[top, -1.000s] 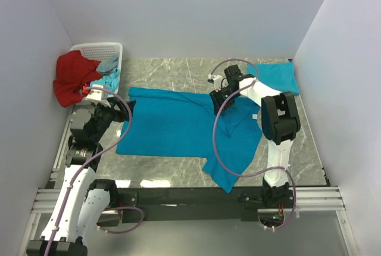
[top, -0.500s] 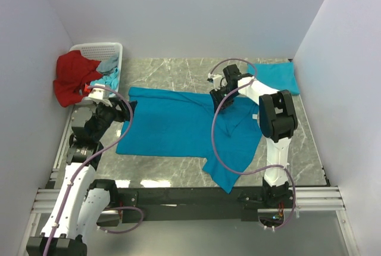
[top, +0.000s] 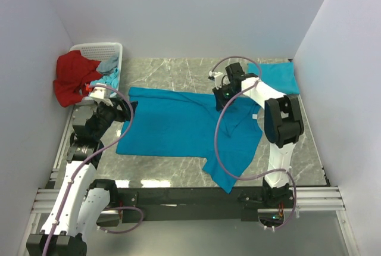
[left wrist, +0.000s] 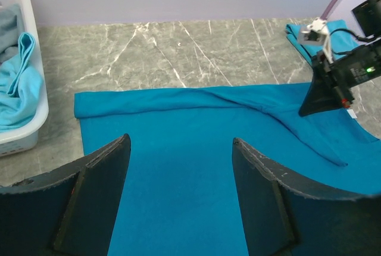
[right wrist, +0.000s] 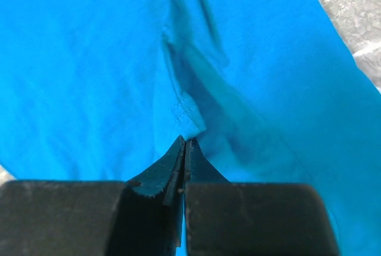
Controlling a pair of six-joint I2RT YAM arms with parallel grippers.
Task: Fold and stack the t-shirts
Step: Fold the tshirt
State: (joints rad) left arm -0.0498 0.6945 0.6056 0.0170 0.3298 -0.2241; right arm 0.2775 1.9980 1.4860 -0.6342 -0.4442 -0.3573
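Top view: your right gripper [top: 225, 93] has just closed. A second ago its jaws stood apart; now it pinches a folded-over part of the spread t-shirt [top: 172, 128], in from the far edge, so the grasp for the next fold looks made. The shirt's long axis runs from one gripper to the other: hem end by the left gripper [top: 122, 113], sleeve end under the right arm, one sleeve trailing back toward that arm's base.

Left wrist view: the left gripper's fingers [left wrist: 95, 196] are spread wide and hold nothing — blue cloth lies beneath and ahead of them.

Right wrist view: the tips are pressed together, pinching a small stitched fold of shirt.
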